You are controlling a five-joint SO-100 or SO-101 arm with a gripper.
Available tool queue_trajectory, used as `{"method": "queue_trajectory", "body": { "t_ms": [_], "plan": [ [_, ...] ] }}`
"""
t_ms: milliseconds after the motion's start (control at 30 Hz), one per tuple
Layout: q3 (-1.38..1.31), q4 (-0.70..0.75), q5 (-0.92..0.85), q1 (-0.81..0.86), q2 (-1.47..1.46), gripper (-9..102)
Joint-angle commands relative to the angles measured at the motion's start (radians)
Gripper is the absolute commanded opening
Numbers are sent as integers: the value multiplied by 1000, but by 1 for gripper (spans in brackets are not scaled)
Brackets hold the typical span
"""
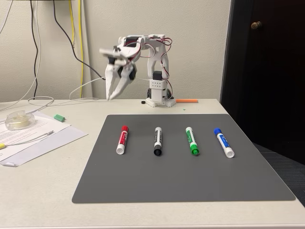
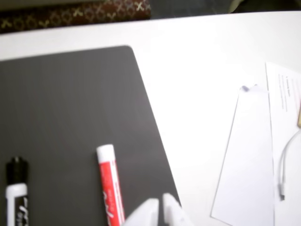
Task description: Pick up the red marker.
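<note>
Red marker (image 1: 122, 140) lies flat on the dark grey mat (image 1: 190, 176), leftmost of four in the fixed view; black marker (image 1: 157, 140) beside it, then green marker (image 1: 191, 140) and blue marker (image 1: 223, 142). Short white plastic barrel, red cap at the far end. Tool (image 1: 112, 97) hangs in air behind the mat's far-left corner, fingers nearly together, holding nothing. Approach step, I judge: next it needs to widen, come forward and drop over the barrel. Mat matte; surface (image 1: 43, 191) pale, smooth.
</note>
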Motion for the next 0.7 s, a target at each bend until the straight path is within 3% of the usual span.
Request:
{"method": "queue_trajectory", "body": {
  "t_ms": [0, 667],
  "plan": [
    [-51, 51, -75, 37, -11, 0],
    [-51, 164, 60, -75, -124, 1]
  ]
}}
